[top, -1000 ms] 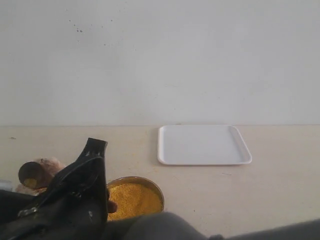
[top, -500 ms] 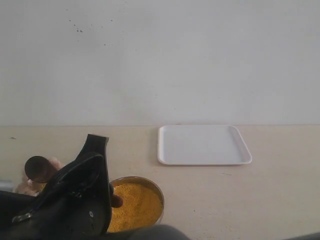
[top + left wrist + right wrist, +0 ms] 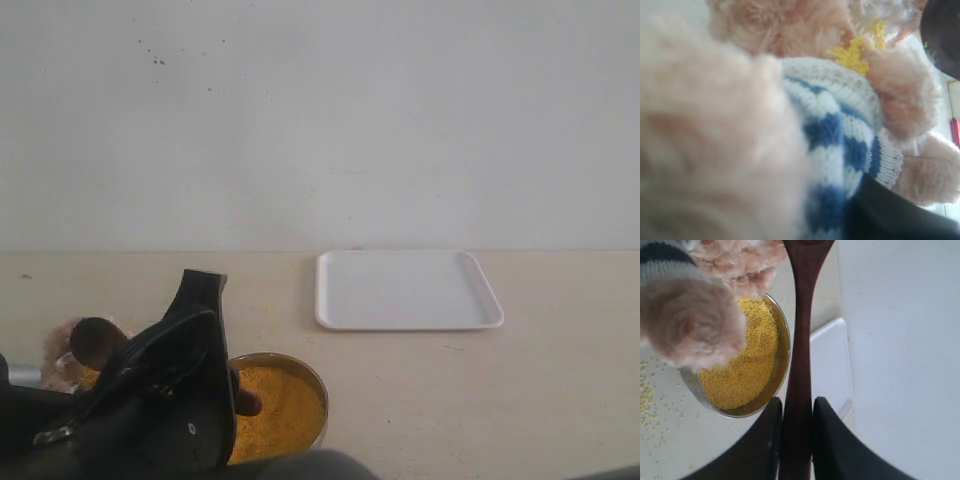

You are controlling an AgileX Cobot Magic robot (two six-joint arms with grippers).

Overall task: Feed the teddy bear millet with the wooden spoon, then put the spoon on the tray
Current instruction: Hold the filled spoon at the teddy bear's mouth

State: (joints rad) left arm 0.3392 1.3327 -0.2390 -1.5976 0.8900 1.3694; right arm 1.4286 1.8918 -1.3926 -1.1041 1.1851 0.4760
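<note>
right arm: black arm (image 3: 150, 400) low at the left of the exterior view, reaching across toward the bear
right gripper: right gripper (image 3: 797, 402) clamped on the spoon handle, one black finger on each side
spoon: wooden spoon (image 3: 799, 340) sticks straight out from the fingers; in the exterior view its round end sits right against the bear's head
left gripper: left gripper (image 3: 890, 220) shows only as a dark part under the striped shirt; can't tell if it is clenched or released
bear: teddy bear (image 3: 62, 345) at the far left edge of the table (image 3: 520, 400), half hidden by the arm; fills the left wrist view, blurred up close
millet: millet (image 3: 745, 365) fills the metal bowl (image 3: 785, 347), just right of the arm; a clump of yellow grains sits on the bear's fur above its collar
spill: loose grains (image 3: 647, 395) scattered on the table beside the bowl
tray: white tray (image 3: 405, 290) farther back and to the right, well apart from bowl and bear
in the way: the arm covers the bowl's left side and most of the bear
</note>
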